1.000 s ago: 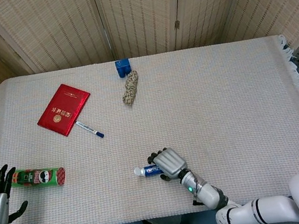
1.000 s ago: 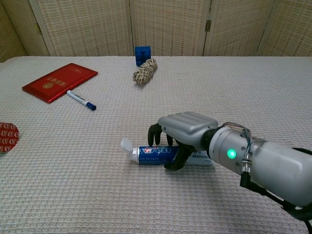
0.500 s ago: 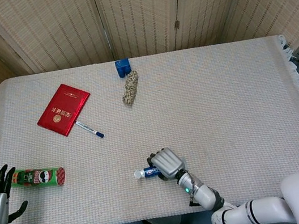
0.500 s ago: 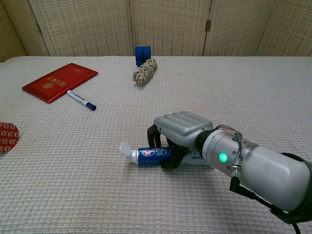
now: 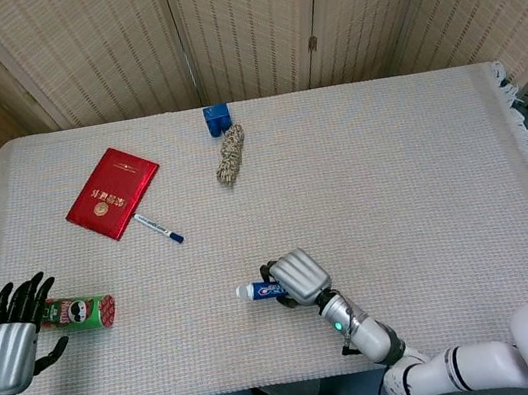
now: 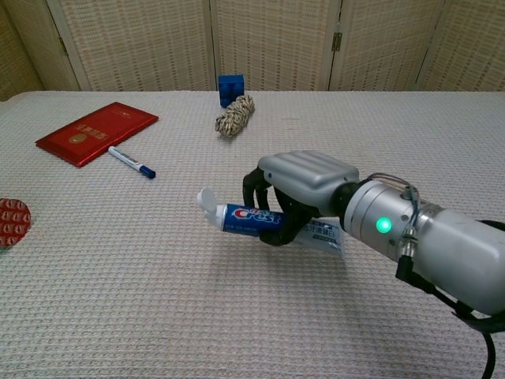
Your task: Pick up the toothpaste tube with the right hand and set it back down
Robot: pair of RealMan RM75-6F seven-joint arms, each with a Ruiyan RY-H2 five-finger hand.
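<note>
Low in the frame's centre, my right hand (image 6: 296, 189) gripped the toothpaste tube (image 6: 264, 222) just clear of the worktop (image 6: 237, 316), and I feared its cap-heavy end might tip loose from my fingers.

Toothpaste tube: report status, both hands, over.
Right hand grips the toothpaste tube, lifted off the tablecloth, cap end pointing left. Left hand open, beside the chips can. Nothing beneath the tube.
</note>
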